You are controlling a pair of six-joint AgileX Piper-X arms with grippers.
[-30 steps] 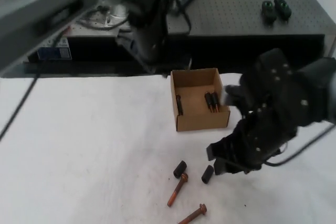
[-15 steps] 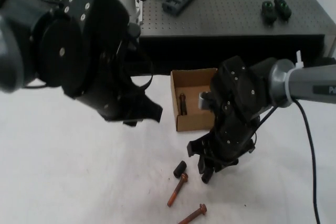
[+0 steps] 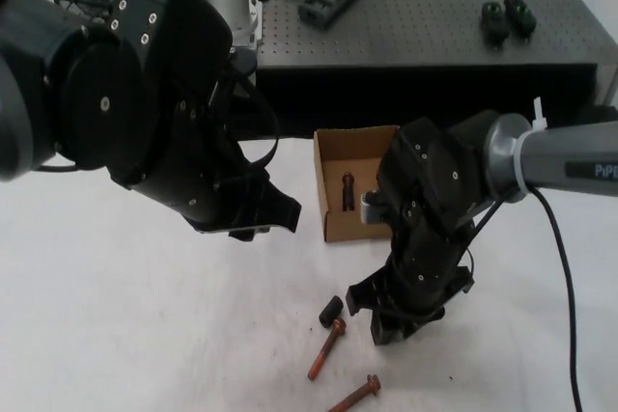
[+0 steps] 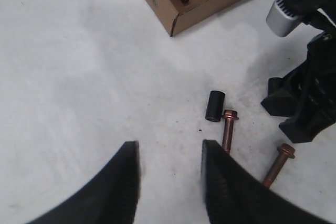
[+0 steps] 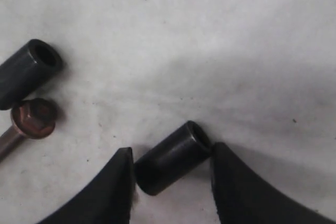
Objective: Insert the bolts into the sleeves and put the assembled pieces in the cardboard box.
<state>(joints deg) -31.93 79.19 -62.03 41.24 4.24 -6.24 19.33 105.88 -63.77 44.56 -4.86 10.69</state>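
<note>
Two loose bolts sit closest to us: the front bolt [image 3: 352,395], then the other bolt [image 3: 326,349] with its head just beside the second sleeve [image 3: 331,311]. Right next to those, the right gripper [image 5: 172,150] points straight down at the cloth. Its jaws pinch the sleeve [image 5: 170,157], which lies slantwise across the gap, one end toward each finger, so we'd call it grasped. The left gripper [image 4: 169,145] hangs off to the side, jaws apart and empty. Farthest back, the cardboard box [image 3: 343,224] holds a finished piece [image 3: 347,190].
</note>
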